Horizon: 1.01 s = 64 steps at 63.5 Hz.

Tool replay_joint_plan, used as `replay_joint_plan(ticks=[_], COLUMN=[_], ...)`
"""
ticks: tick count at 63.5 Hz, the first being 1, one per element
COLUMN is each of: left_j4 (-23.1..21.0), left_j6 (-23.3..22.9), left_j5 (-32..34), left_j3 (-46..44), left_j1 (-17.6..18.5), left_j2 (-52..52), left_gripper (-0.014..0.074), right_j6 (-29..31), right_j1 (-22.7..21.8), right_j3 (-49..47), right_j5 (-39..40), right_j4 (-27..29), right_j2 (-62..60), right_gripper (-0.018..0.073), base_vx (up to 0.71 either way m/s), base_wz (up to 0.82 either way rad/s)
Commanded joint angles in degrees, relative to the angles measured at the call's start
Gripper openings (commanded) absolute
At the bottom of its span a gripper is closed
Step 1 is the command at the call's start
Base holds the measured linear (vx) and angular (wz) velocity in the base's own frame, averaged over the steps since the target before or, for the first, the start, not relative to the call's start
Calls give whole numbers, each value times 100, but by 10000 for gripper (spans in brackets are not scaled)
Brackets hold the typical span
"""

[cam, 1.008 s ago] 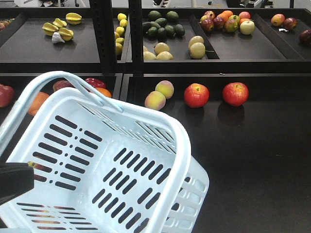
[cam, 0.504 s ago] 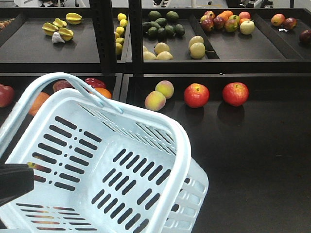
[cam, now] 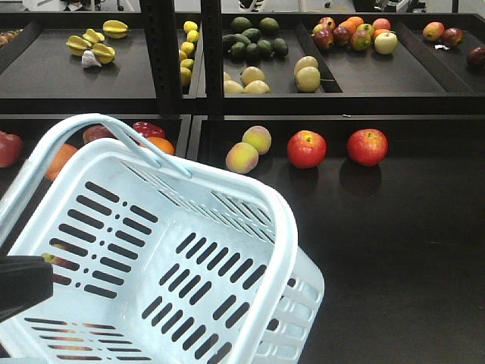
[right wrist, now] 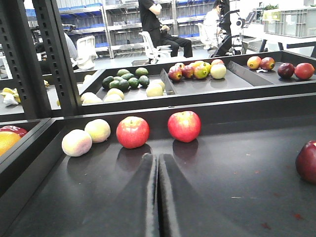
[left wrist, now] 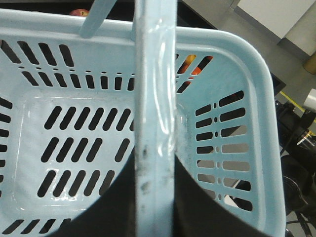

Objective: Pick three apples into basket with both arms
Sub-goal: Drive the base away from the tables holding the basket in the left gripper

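- Two apples (cam: 306, 149) (cam: 367, 146) are sitting side by side but apart on the matte black lower shelf (cam: 394, 250), near its back wall. They are round, with glossy red skin and yellowish patches near the stem.
- In the right wrist view, a darker red round fruit (right wrist: 308, 162) is lying on the same shelf, cut off by the frame edge.
- The basket (cam: 45, 227) is hanging tilted over the left part of that shelf, well apart from the apples. It is pale icy-blue moulded plastic, rectangular with rounded corners, and its walls and floor are showing rows of oblong slots.
- One thin hoop handle (left wrist: 155, 98) is running straight through the left wrist view, smooth and shiny with dark scuffs lower down.
- The left end effector (left wrist: 154, 170) is clamping that handle, its dark fingers pressing in from both sides.
- The right end effector (right wrist: 157, 158) is sitting low over the shelf with its two black tapered fingers pressed together, gripping nothing and pointing between the two apples.
- Two pale yellow-pink peaches (cam: 242, 157) are resting left of the apples, close together.
- On the upper shelf, dark green bumpy avocados (cam: 254, 38) are lying in a heap and ridged yellow star fruits (cam: 91, 44) are lying further left.
- Perforated black metal posts (cam: 163, 53) are standing between the shelf bays.
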<state>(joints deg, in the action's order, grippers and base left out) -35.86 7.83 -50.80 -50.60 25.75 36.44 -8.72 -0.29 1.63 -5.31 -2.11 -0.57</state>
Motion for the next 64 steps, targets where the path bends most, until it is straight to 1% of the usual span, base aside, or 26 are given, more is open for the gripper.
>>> replay_joint_plan(ticks=[1,31,64], left_j4=[-303,-303,-303], left_j6=[-31,-31,-31], left_j5=[479,479,479], left_j3=[-157,-157,-157], left_j1=[33,33,33], left_j2=[-14,-14,-14], left_gripper=[-8,-8,-8], right_j6=[17,17,17], right_j1=[-28,-28,-28], right_j3=[25,25,25], right_j5=[397,397,397], right_j4=[-47,-47,-47], right_j2=[-66,-66,-66], right_gripper=[-5,-5,-5], base_vx=[0,-2,-4], base_wz=[0,3,14])
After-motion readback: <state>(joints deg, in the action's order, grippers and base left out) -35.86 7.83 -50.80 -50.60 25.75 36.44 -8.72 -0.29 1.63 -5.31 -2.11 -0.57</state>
